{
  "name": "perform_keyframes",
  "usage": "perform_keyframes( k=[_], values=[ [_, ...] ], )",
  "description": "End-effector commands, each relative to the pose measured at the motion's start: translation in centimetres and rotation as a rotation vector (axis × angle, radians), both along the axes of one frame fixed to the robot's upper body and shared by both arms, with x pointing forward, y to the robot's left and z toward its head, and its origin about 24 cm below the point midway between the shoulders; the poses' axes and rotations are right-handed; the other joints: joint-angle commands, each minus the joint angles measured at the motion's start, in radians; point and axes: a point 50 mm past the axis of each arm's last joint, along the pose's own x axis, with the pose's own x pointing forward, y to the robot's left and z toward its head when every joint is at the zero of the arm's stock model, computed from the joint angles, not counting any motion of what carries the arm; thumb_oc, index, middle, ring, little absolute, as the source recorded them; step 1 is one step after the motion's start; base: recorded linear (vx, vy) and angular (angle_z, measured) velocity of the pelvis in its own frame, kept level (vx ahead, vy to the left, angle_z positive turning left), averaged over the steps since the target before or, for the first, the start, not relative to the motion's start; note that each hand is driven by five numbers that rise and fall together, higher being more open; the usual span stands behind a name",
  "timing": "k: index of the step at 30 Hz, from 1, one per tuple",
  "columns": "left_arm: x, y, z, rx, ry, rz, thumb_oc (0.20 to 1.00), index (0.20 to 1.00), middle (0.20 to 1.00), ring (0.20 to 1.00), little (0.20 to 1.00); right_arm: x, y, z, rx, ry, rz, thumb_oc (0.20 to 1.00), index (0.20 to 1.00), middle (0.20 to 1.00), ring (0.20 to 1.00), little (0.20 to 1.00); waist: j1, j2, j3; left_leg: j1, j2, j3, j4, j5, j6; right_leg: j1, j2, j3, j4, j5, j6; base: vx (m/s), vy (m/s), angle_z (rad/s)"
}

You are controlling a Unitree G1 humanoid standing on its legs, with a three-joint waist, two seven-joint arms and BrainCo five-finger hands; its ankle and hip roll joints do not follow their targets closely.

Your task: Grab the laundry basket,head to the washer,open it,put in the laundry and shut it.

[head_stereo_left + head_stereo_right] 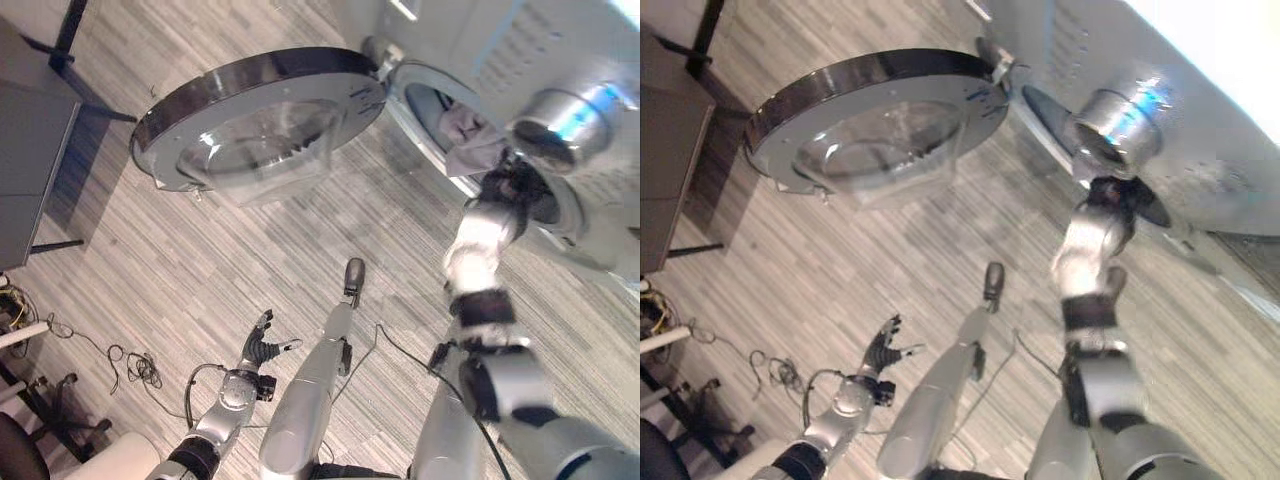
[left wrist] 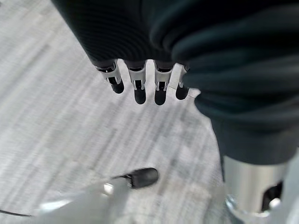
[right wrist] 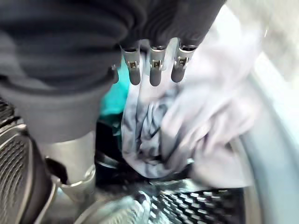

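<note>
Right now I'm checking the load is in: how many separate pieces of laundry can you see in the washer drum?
2: a pale grey-lilac garment bunched at the drum's mouth and a teal piece behind it, both past the right hand. More may be hidden underneath.

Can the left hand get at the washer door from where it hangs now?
Probably not yet. The left hand hangs low, open, over bare floor, well short of the open washer door. Nothing stands between them, while the right hand is at the drum.

Pale grey cloth (image 3: 187,135) and a teal piece (image 3: 113,100) lie in the silver perforated drum (image 3: 196,205); the floor (image 1: 200,270) is grey-streaked wood.
</note>
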Motion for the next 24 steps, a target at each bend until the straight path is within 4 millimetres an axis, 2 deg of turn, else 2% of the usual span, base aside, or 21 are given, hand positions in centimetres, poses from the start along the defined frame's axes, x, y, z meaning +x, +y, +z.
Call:
perform_keyframes(
  k=[1,2,4,5,6,8,11,13,14,15,17,19,20,21,22,23,24],
  values=[
    [-2.1,-0.3,-1.7,0.002,0.066,0.026,1.000,1.000,1.000,1.000,1.000,-1.8,-0.1,1.2,-0.282,-0.105,-0.009,1.000,1.000,1.000,1.000,1.000,-0.006,0.057,0.025,0.050,0.058,0.062,-0.016,-0.075,-0.048,0.007,0.037,0.022,0.143,-0.178,-0.002,-0.01,0.015,-0.10],
    [-2.1,-0.2,-1.7,0.002,0.068,0.027,1.000,1.000,1.000,1.000,1.000,-1.9,0.0,1.2,-0.282,-0.104,-0.008,1.000,1.000,1.000,1.000,1.000,-0.008,0.056,0.025,0.051,0.058,0.062,-0.016,-0.075,-0.048,0.009,0.036,0.022,0.142,-0.177,-0.002,-0.01,0.017,-0.09],
    [-2.1,0.1,-1.8,0.013,0.069,0.033,1.000,1.000,1.000,1.000,1.000,-2.8,1.2,-1.0,-0.323,-0.053,0.067,1.000,1.000,1.000,1.000,1.000,-0.023,0.036,0.025,0.047,0.060,0.068,-0.016,-0.074,-0.046,0.013,0.037,0.023,0.126,-0.164,-0.001,0.02,0.033,-0.09],
    [-2.1,0.3,-1.7,0.012,0.068,0.043,1.000,1.000,1.000,1.000,1.000,-3.5,1.8,-3.1,-0.353,0.009,0.130,1.000,1.000,1.000,1.000,1.000,-0.033,0.015,0.025,0.062,0.062,0.073,-0.016,-0.095,-0.049,0.036,0.039,0.026,0.111,-0.177,0.008,-0.02,0.075,-0.10],
    [-2.0,0.5,-1.6,0.012,0.061,0.051,1.000,1.000,1.000,1.000,1.000,-4.0,2.0,-4.4,-0.368,0.053,0.162,1.000,1.000,1.000,1.000,1.000,-0.041,0.003,0.025,0.052,0.061,0.078,-0.016,-0.074,-0.044,0.031,0.037,0.020,0.098,-0.142,0.003,-0.03,0.080,-0.11],
    [-1.7,0.7,-1.5,0.014,0.055,0.061,1.000,1.000,1.000,1.000,1.000,-4.8,2.4,-6.5,-0.446,0.142,0.222,1.000,1.000,1.000,1.000,1.000,-0.053,-0.027,0.025,0.064,0.062,0.088,-0.009,-0.079,-0.041,0.051,0.038,0.022,0.084,-0.128,0.006,-0.06,0.087,-0.13],
    [-1.4,1.3,-1.1,0.024,0.036,0.079,1.000,1.000,1.000,1.000,1.000,-6.2,2.9,-10.5,-0.626,0.311,0.355,1.000,1.000,1.000,1.000,1.000,-0.071,-0.086,0.011,0.080,0.058,0.111,0.040,-0.113,-0.027,0.095,0.036,0.038,0.045,-0.096,0.017,-0.02,0.117,-0.12],
    [-1.0,1.7,-1.0,0.043,0.027,0.078,1.000,1.000,1.000,1.000,1.000,-7.4,2.9,-13.6,-0.847,0.460,0.449,1.000,1.000,1.000,1.000,1.000,-0.077,-0.129,-0.004,0.102,0.054,0.129,0.075,-0.144,-0.011,0.135,0.027,0.047,0.013,-0.072,0.028,0.00,0.144,-0.24],
    [-1.0,1.9,-1.2,0.055,0.038,0.076,1.000,1.000,1.000,1.000,1.000,-7.9,2.9,-15.2,-0.957,0.547,0.494,1.000,1.000,1.000,1.000,1.000,-0.078,-0.144,-0.017,0.115,0.052,0.133,0.090,-0.160,-0.003,0.153,0.021,0.051,0.000,-0.066,0.032,0.01,0.099,-0.26],
    [-1.0,1.9,-1.2,0.055,0.038,0.076,1.000,1.000,1.000,1.000,1.000,-7.9,2.9,-15.2,-0.957,0.547,0.494,1.000,1.000,1.000,1.000,1.000,-0.078,-0.145,-0.017,0.116,0.052,0.133,0.090,-0.160,-0.003,0.154,0.021,0.051,0.000,-0.066,0.032,0.01,0.099,-0.27],
    [-0.7,2.7,-1.3,0.088,0.049,0.097,1.000,1.000,1.000,1.000,1.000,-9.3,2.4,-18.0,-1.053,0.678,0.556,1.000,1.000,1.000,1.000,1.000,-0.083,-0.174,-0.044,0.163,0.054,0.154,0.115,-0.186,0.014,0.179,0.016,0.060,0.017,-0.062,0.037,0.01,0.119,-0.34],
    [-0.5,3.6,-1.2,0.112,0.052,0.110,1.000,1.000,1.000,1.000,1.000,-10.6,2.3,-20.3,-1.080,0.777,0.629,1.000,1.000,1.000,1.000,1.000,-0.082,-0.191,-0.049,0.220,0.072,0.170,0.141,-0.210,0.035,0.208,0.043,0.059,0.121,-0.124,0.011,0.00,0.161,-0.30],
    [-0.9,4.7,-1.6,0.119,0.079,0.155,1.000,1.000,1.000,1.000,1.000,-11.4,1.8,-22.2,-1.205,0.889,0.664,1.000,1.000,1.000,1.000,1.000,-0.080,-0.198,-0.061,0.274,0.090,0.187,0.174,-0.244,0.052,0.250,0.093,0.042,0.273,-0.221,-0.012,-0.05,0.154,-0.38],
    [-0.8,4.7,-1.5,0.119,0.077,0.156,1.000,1.000,1.000,1.000,1.000,-11.3,1.8,-22.1,-1.205,0.886,0.662,1.000,1.000,1.000,1.000,1.000,-0.080,-0.201,-0.059,0.263,0.089,0.193,0.175,-0.227,0.057,0.242,0.092,0.039,0.268,-0.205,-0.020,0.01,0.148,-0.72],
    [-1.2,5.2,-2.0,0.128,0.104,0.174,1.000,1.000,1.000,1.000,1.000,-12.0,1.7,-23.1,-1.260,0.931,0.694,1.000,1.000,1.000,1.000,1.000,-0.074,-0.206,-0.075,0.299,0.092,0.195,0.185,-0.254,0.061,0.278,0.116,0.027,0.326,-0.258,-0.021,-0.01,0.095,-1.11],
    [-2.3,6.4,-2.7,0.152,0.149,0.206,1.000,1.000,1.000,1.000,1.000,-13.2,1.1,-24.7,-1.327,1.024,0.743,1.000,1.000,1.000,1.000,1.000,-0.053,-0.218,-0.139,0.337,0.092,0.215,0.182,-0.245,0.077,0.345,0.167,0.000,0.341,-0.289,-0.043,0.05,0.094,-1.24],
    [-2.3,6.4,-2.7,0.152,0.149,0.206,1.000,1.000,1.000,1.000,1.000,-13.2,1.1,-24.7,-1.327,1.024,0.743,1.000,1.000,1.000,1.000,1.000,-0.052,-0.218,-0.138,0.339,0.092,0.216,0.181,-0.245,0.077,0.346,0.167,0.000,0.341,-0.289,-0.043,0.04,0.059,-1.16]
  ],
)
